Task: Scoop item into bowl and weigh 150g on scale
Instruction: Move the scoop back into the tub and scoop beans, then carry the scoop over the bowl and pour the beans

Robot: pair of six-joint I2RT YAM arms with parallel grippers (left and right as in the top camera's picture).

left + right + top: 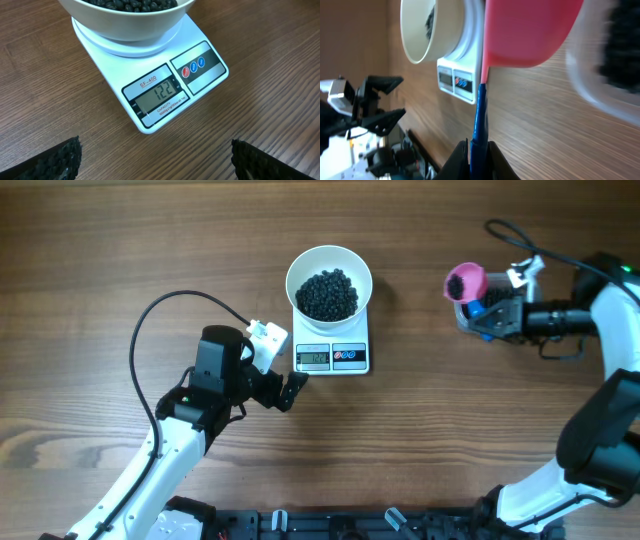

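Note:
The white bowl (329, 268) stands on the white scale (333, 357) and holds a heap of the black item (327, 294). In the left wrist view the scale (165, 95) shows 122 on its display, with the bowl (125, 20) above it. My left gripper (283, 372) (155, 165) is open just left of the scale's front, nothing between its fingers (55, 160). My right gripper (497, 303) (479, 160) is shut on the blue handle of a pink scoop (466, 282) (530, 30), far right of the bowl (427, 30).
A clear plastic tub (483, 317) (605, 65) with more black beans lies under the right gripper. The left arm's black cable (150, 320) loops over the table at the left. Arm bases line the front edge.

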